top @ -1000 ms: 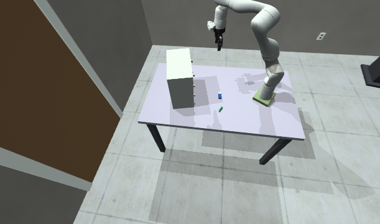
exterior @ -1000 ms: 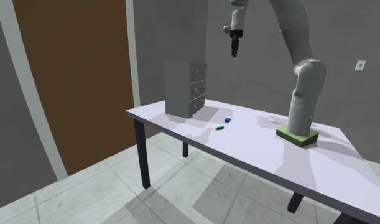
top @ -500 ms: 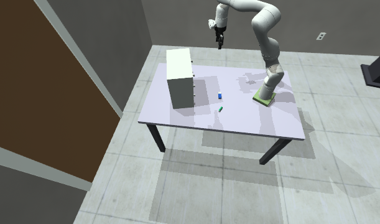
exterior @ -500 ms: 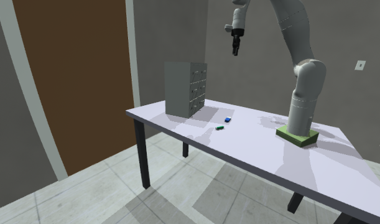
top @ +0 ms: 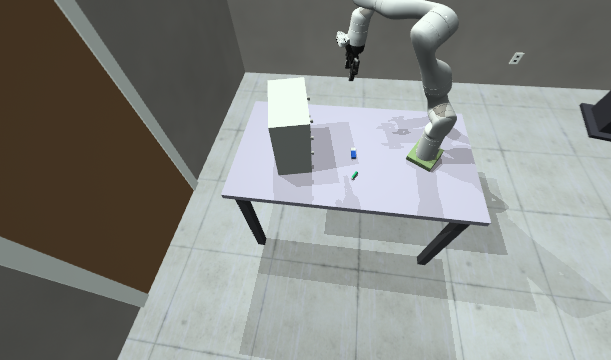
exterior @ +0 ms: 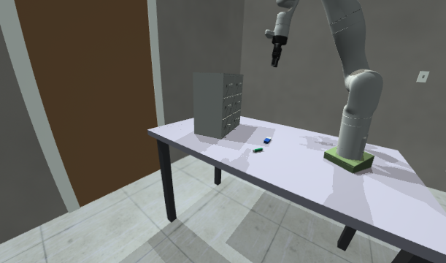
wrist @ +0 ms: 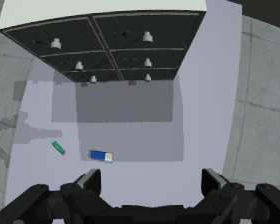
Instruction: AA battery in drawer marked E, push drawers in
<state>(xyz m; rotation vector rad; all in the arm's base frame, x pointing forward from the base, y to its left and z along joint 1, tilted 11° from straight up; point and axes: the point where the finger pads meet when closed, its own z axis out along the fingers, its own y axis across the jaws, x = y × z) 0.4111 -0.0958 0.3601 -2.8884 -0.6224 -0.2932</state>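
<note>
The gripper hangs high above the table, jaws wide apart and empty. Far below them the green battery lies near a blue block; the chest, drawers all in, stands beyond

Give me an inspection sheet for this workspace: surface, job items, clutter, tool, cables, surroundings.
Surface: pale table on dark legs, crossed by shadows.
Job's things: small chest stands upright near the table's far left end, all drawers look pushed in; drawer letters too small to read. Green battery lies on the table in front of the chest, apart from it.
Clutter: blue and white block lies beside the battery, in front of the chest, touching neither.
Tool: the tool is open, holds nothing, high above the table near the chest.
Cables: nothing seen.
Surroundings: green base plate under the arm; brown door; wall socket; tiled floor.
</note>
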